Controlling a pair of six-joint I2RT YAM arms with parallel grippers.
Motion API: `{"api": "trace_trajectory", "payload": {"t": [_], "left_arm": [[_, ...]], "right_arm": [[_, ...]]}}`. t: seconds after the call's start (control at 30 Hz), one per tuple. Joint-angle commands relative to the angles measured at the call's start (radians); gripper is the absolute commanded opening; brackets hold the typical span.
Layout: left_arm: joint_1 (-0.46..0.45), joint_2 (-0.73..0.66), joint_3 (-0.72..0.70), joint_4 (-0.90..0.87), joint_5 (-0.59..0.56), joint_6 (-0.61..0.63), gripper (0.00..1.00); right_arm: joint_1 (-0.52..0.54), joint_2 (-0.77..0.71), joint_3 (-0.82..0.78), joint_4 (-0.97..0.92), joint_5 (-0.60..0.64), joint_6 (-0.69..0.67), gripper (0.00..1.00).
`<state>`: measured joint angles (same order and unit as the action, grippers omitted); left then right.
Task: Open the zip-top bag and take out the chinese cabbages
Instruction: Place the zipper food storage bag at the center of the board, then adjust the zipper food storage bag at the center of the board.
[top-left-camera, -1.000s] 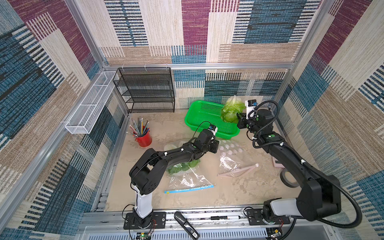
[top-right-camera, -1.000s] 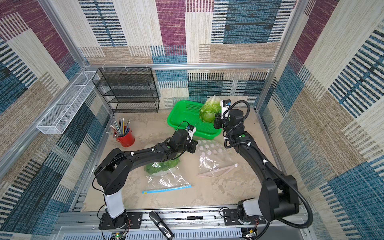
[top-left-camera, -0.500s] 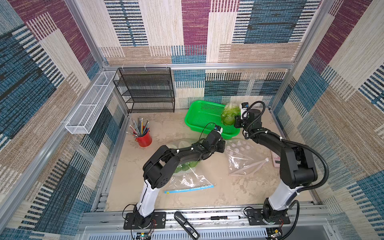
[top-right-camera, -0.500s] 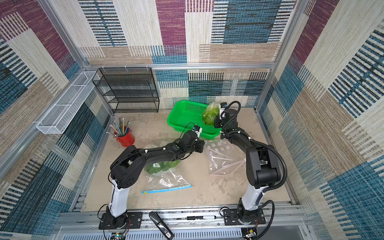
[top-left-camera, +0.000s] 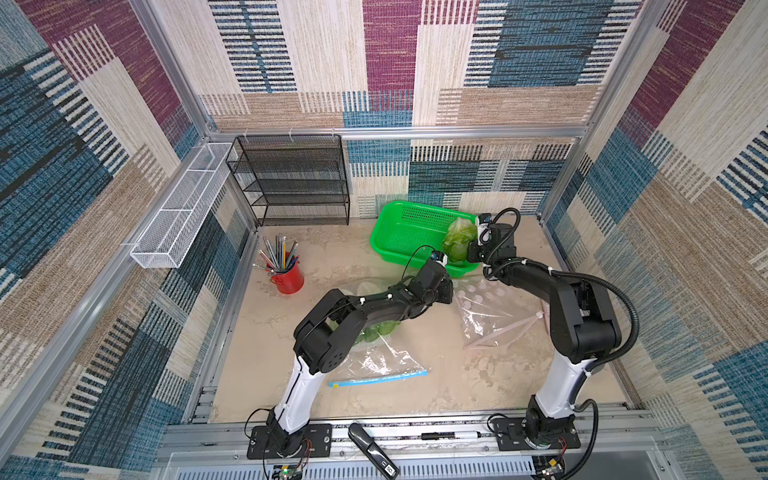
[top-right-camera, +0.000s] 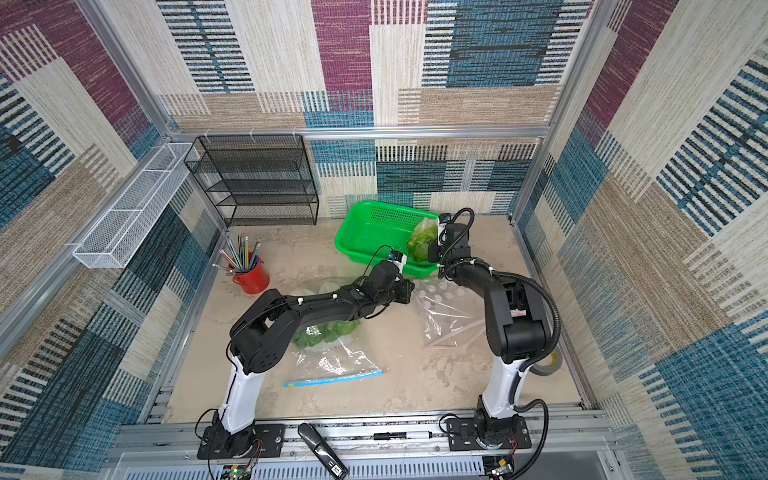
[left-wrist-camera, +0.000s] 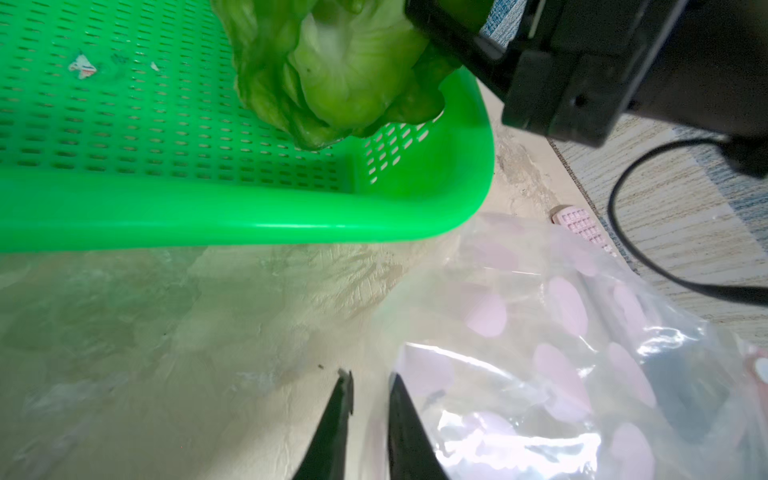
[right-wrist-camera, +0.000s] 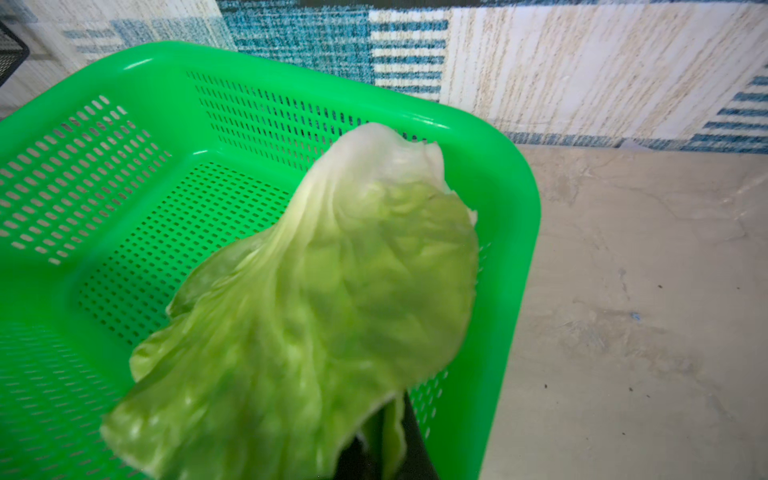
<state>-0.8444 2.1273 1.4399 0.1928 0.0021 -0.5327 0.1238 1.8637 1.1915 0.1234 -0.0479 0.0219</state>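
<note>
We see a mottled beige worktop (top-left-camera: 478, 386). Beside the green basket (left-wrist-camera: 249, 216), the left pincer (left-wrist-camera: 370, 382) is slightly spread. Above the basket, the right pincer (right-wrist-camera: 382, 453) pinches a chinese cabbage (right-wrist-camera: 324, 299).

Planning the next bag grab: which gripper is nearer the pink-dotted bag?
Left. Left gripper sits right beside the pink-dotted bag; right gripper holds a cabbage over the green basket, beyond it.

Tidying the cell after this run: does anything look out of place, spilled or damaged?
Nothing looks spilled or broken. Small torn scraps lie on the floor of the green basket, and a black handheld device and a pen lie loose on the front rail.
</note>
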Motion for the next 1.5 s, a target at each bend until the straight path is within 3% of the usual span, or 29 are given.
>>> {"api": "trace_trajectory", "payload": {"t": [0.0,0.13,0.3,0.63,0.9,1.2,1.47], "left_arm": [[0.001,-0.016,0.012,-0.037,-0.002,0.035,0.24],[0.001,-0.021,0.031,-0.071,-0.002,0.068,0.31],[0.002,-0.046,0.024,-0.082,-0.014,0.091,0.48],[0.0,-0.208,-0.078,-0.08,-0.152,0.172,0.58],[-0.001,-0.384,-0.183,-0.1,-0.253,0.265,0.77],[0.009,-0.608,-0.354,-0.157,-0.412,0.298,0.83],[0.054,-0.818,-0.505,-0.24,-0.46,0.248,0.84]], "right_arm": [[0.0,0.02,0.027,-0.013,0.038,-0.001,0.18],[0.0,0.006,0.023,-0.018,0.02,0.0,0.55],[0.0,-0.093,0.004,-0.01,0.002,0.014,0.74],[-0.001,-0.31,-0.002,-0.02,0.008,0.023,0.8],[0.003,-0.466,-0.09,0.041,-0.146,0.134,0.92],[0.077,-0.637,-0.454,0.277,-0.273,0.4,0.91],[0.095,-0.545,-0.688,0.423,-0.285,0.491,0.84]]}}
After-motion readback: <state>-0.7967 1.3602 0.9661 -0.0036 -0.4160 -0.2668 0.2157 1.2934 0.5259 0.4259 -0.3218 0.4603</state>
